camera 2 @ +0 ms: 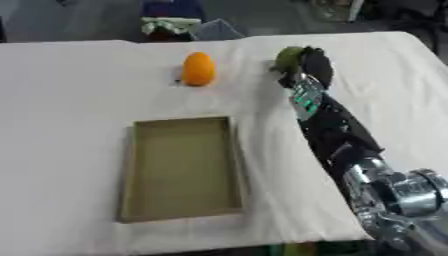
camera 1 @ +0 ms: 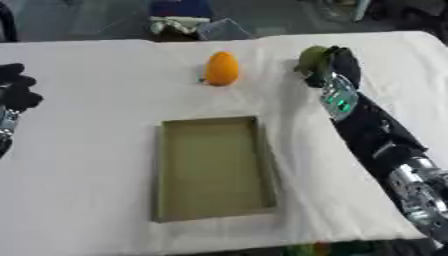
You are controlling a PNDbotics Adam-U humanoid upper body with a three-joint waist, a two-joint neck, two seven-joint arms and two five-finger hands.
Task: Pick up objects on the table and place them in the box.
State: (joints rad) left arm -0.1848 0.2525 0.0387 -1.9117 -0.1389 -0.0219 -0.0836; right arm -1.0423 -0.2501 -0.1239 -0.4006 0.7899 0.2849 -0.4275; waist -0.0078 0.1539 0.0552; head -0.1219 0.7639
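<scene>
An orange oval fruit (camera 1: 221, 69) stands on the white cloth beyond the box. A shallow open cardboard box (camera 1: 213, 167) lies in the middle, with nothing inside. At the far right, my right hand (camera 1: 339, 62) is curled round a green fruit (camera 1: 311, 56), which shows at the hand's left side. My left hand (camera 1: 15, 91) sits at the left edge of the left eye view, its dark fingers bunched, away from every object.
The table is covered with a white cloth (camera 1: 87, 150). Folded clothes and bags (camera 1: 179, 22) lie beyond its far edge. Something green and orange (camera 1: 306, 248) peeks out below the near edge.
</scene>
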